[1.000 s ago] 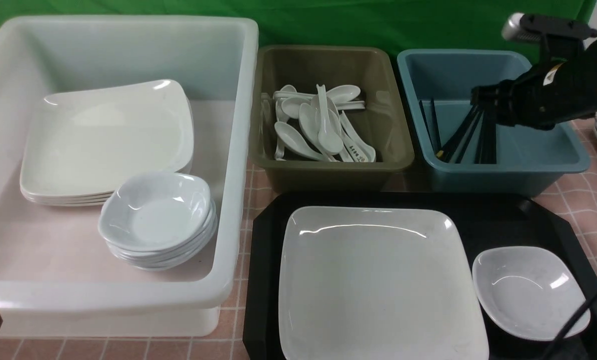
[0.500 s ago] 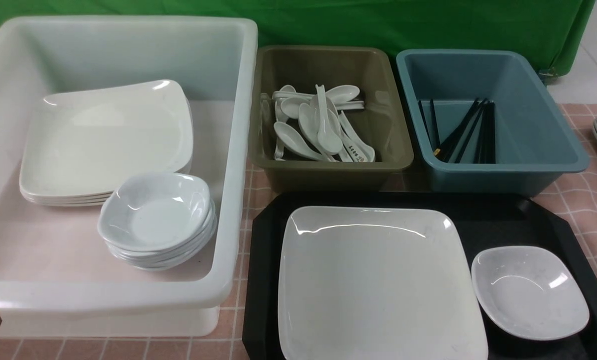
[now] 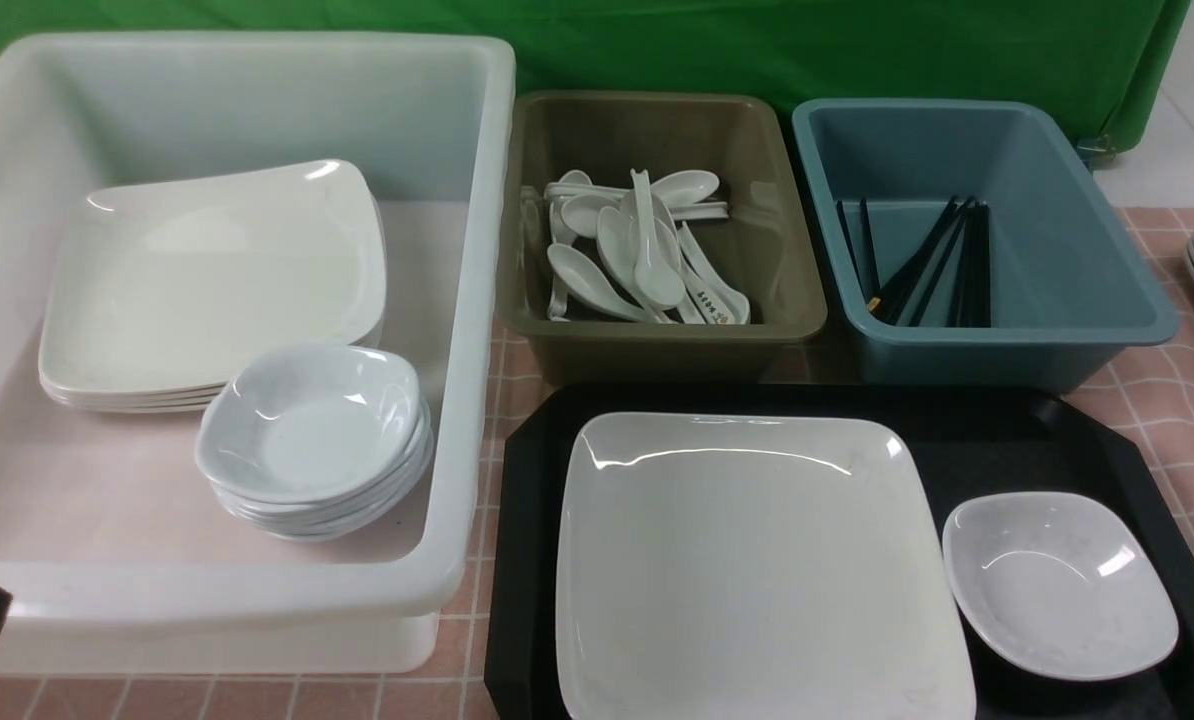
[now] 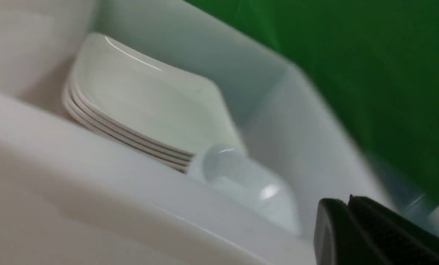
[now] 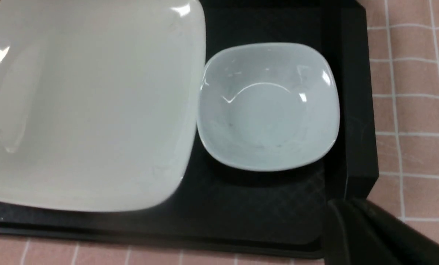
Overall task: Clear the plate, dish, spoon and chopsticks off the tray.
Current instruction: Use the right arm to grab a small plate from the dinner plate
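Plate (image 3: 757,560) and dish (image 3: 1057,585) on tray (image 3: 1017,440); left claw (image 4: 346,201) and right claw (image 5: 346,206) both shut

Crockery first: the plate fills the lower centre of the front frame, flat on the black tray; the dish sits just beside the plate's right edge, at lower right, also on the tray floor; in the right wrist view the two rims look to be touching or all but.

The right claw is outside the front frame; its own camera shows the jaws pressed together, tips off the tray's cut corner against the pink checked cloth (image 3: 1187,400); the dish lies near those tips but apart from them, and the plate lies farther off beyond the dish.

The left claw is closed too, its jaws meeting in a thin seam; a dark part of that arm shows at the lower left corner of the front frame, outside the near wall of the white tub (image 3: 477,300) and well apart from the tray.

Inside that tub, at the left of the frame, a stack of plates (image 3: 207,280) and a stack of dishes (image 3: 312,430) rest side by side.

White spoons (image 3: 637,250) lie heaped in the olive tub (image 3: 657,335) at upper centre; black chopsticks (image 3: 942,265) lie in the blue tub (image 3: 1087,250) at upper right; both tubs stand just behind the tray.
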You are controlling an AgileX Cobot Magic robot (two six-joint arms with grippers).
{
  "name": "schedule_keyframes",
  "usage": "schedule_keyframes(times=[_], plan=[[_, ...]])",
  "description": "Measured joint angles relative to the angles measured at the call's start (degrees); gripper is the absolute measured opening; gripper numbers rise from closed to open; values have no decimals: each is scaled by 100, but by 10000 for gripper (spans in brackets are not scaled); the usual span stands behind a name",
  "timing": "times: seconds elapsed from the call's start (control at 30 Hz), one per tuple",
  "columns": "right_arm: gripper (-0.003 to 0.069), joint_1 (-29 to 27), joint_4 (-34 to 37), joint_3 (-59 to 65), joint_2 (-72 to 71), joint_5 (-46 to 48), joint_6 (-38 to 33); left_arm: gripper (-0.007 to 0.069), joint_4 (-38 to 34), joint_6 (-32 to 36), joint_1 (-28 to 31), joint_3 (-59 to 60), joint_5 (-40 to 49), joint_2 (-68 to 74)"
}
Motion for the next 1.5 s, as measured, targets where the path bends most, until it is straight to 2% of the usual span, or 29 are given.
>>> schedule_keyframes(times=[0.03, 0.1, 0.17, 0.27, 0.47, 0.5, 0.53, 0.57, 0.63, 0.67, 0.77, 0.8, 0.87, 1.0, 1.1, 1.2, 1.27, 1.3, 1.4, 1.5], plan=[[30, 0, 1, 111, -209, -24, 0, 22, -708, -292, 0, 0, -149, 0], [30, 0, 1, 218, -430, -43, 0, 22, -1486, -597, 0, 0, -313, 0], [30, 0, 1, 252, -530, -53, 0, 22, -1831, -839, 0, 0, -572, 0], [30, 0, 6, 258, -556, -55, 0, 22, -1871, -1102, 0, -38, -775, 0], [30, 0, 6, 258, -556, -81, 0, 22, -466, -1124, 0, -1548, -373, 150], [30, 0, 6, 258, -556, -88, 0, 22, 236, -1075, 0, -2403, 233, 541], [30, 0, 6, 258, -556, -88, 0, 22, 543, -988, 0, -2903, 725, 852], [30, 0, 6, 258, -556, -92, 0, 22, 781, -733, 0, -3498, 1411, 1297], [30, 0, 6, 258, -556, -92, 0, 22, 885, -353, 0, -4074, 2143, 1803], [30, 0, 6, 258, -556, -92, 0, 22, 850, 273, 0, -4796, 3145, 2531], [30, 0, 6, 258, -556, -99, 0, 22, 395, 1363, 0, -5791, 4805, 3771], [30, 0, 6, 258, -556, -99, 0, 22, 348, 1504, 0, -5917, 4911, 3962], [30, 0, 6, 258, -556, -99, 0, 22, -334, 2347, 0, -6498, 5956, 5074], [30, 0, 6, 258, -556, -87, 0, 22, -1603, 3227, -146, -6781, 6343, 6485], [31, 0, 6, 258, -556, -87, 0, 22, -1877, 3438, -503, -6796, 6350, 7077], [33, 0, 6, 258, -556, -87, 0, 25, -1778, 3427, -1433, -6796, 6386, 7615], [32, 0, 6, 258, -556, -87, 0, 40, -1461, 3212, -2111, -6801, 6343, 7877], [32, 0, 6, 258, -556, -87, 0, 41, -1424, 3182, -2111, -6801, 6336, 7899], [32, 0, 6, 258, -556, -87, -2, 99, -637, 2562, -3213, -6801, 5902, 8247], [32, 0, 6, 258, -556, -87, -2, 170, 29, 2088, -3813, -6801, 5522, 8487]])
